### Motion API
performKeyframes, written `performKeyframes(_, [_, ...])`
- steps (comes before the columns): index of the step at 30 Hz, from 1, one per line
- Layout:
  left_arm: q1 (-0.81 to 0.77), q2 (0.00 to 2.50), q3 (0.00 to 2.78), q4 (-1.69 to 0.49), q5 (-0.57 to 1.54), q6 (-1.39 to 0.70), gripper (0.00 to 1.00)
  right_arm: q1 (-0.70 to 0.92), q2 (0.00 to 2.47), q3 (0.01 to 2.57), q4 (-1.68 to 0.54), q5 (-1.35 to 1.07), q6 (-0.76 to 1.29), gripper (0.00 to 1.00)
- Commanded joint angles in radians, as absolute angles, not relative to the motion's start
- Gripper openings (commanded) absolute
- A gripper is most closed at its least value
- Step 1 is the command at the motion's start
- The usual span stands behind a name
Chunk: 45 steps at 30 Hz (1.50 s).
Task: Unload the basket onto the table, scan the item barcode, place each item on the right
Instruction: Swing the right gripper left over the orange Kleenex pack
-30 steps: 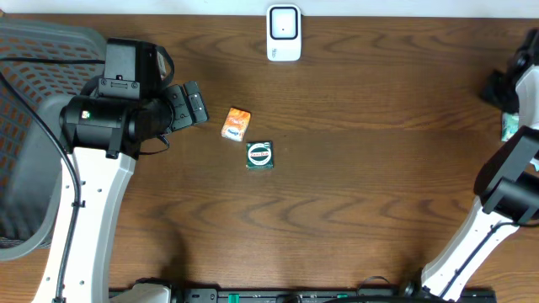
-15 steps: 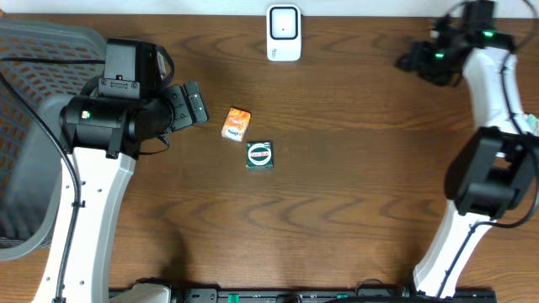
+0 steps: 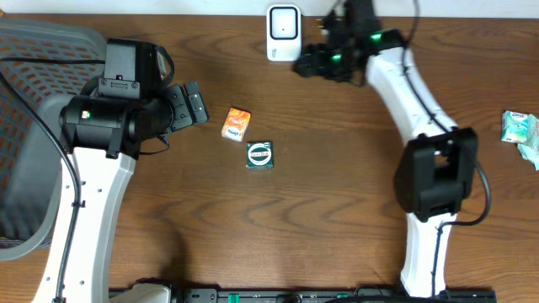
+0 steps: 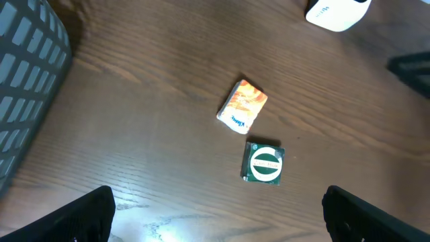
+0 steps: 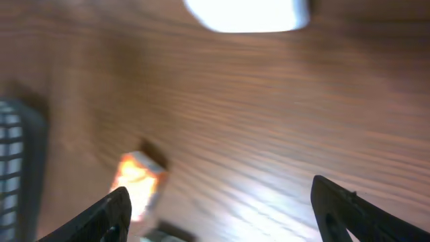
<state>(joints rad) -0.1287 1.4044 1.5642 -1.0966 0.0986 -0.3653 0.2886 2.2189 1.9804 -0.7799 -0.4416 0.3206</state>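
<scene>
Overhead: small orange rectangular packet (image 3: 236,124) mid-table, long axis tilted upper right to lower left. Square green packet with white oval logo (image 3: 259,156) lies near it, apart; print unreadable. Left gripper (image 3: 192,105) sits near the orange packet, pointing at it. Right arm reaches far across the table, right gripper (image 3: 305,66) beside the white plastic scanner (image 3: 284,34). Left wrist: jaws wide apart, empty. Right wrist: blurred, jaws apart, nothing held.

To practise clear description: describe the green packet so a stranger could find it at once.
On the brown table, below the white scanner in the overhead view, two small packets lie close together. The green packet is the lower, square one with a white oval on it; the orange packet is oblong.
</scene>
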Motion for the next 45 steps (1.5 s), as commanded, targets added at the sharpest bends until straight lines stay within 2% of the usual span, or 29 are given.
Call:
performKeyframes(1, [-0.125, 1.405, 1.576, -1.099, 0.092, -0.360, 0.98, 0.344, 2.260, 1.975, -0.757, -0.447, 0.468, 0.81])
performKeyframes(6, [-0.125, 1.405, 1.576, -1.099, 0.092, -0.360, 0.98, 0.413, 2.311, 1.975, -0.732, -0.448, 0.591, 0.81])
performKeyframes(15, [-0.125, 1.405, 1.576, -1.099, 0.092, -0.360, 0.98, 0.513, 2.357, 1.975, -0.634, -0.411, 0.525, 0.73])
performKeyframes(18, [-0.125, 1.405, 1.576, -1.099, 0.092, -0.360, 0.98, 0.543, 2.357, 1.975, -0.589, -0.337, 0.500, 0.65])
performKeyframes(21, [-0.125, 1.405, 1.576, -1.099, 0.092, -0.360, 0.98, 0.565, 2.358, 1.975, -0.549, -0.279, 0.474, 0.49])
performKeyframes(24, [-0.125, 1.405, 1.576, -1.099, 0.092, -0.360, 0.98, 0.583, 2.358, 1.975, -0.514, -0.252, 0.473, 0.43])
performKeyframes(26, [-0.125, 1.405, 1.576, -1.099, 0.092, -0.360, 0.98, 0.591, 2.358, 1.974, -0.500, -0.252, 0.474, 0.43])
performKeyframes(30, [-0.125, 1.405, 1.576, -1.099, 0.092, -0.360, 0.98, 0.608, 2.358, 1.974, -0.489, -0.252, 0.473, 0.62])
performKeyframes(36, [-0.125, 1.405, 1.576, -1.099, 0.092, -0.360, 0.98, 0.632, 2.359, 1.964, -0.490, -0.213, 0.432, 0.63])
performKeyframes(41, [-0.125, 1.405, 1.576, -1.099, 0.092, -0.360, 0.98, 0.649, 2.359, 1.918, -0.473, -0.120, 0.429, 0.54])
performKeyframes(45, [-0.125, 1.405, 1.576, -1.099, 0.092, -0.360, 0.98, 0.649, 2.359, 1.880, -0.464, -0.107, 0.428, 0.55])
